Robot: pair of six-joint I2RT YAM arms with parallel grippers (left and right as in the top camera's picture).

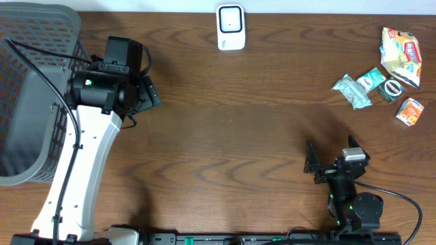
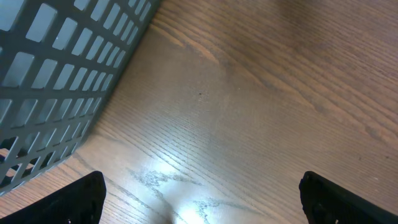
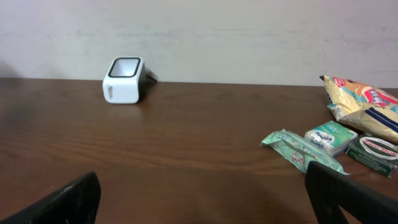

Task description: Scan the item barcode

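Note:
A white barcode scanner (image 1: pixel 230 27) (image 3: pixel 124 79) stands at the table's far edge. The items lie in a group at the far right: a yellow snack bag (image 1: pixel 400 56) (image 3: pixel 367 106), a green packet (image 1: pixel 352 91) (image 3: pixel 301 150), a small teal pack (image 1: pixel 371 79) (image 3: pixel 329 135), a dark green box (image 1: pixel 392 88) (image 3: pixel 373 151) and an orange box (image 1: pixel 409 111). My right gripper (image 1: pixel 332 155) (image 3: pixel 202 199) is open and empty near the front edge, well short of the items. On the left my left gripper (image 1: pixel 148 94) (image 2: pixel 202 205) hangs open over bare wood, holding nothing.
A large grey plastic basket (image 1: pixel 27 88) (image 2: pixel 56 81) with slotted walls fills the left end of the table, close beside the left arm. Brown wood lies between scanner, items and both arms. A pale wall rises behind the table.

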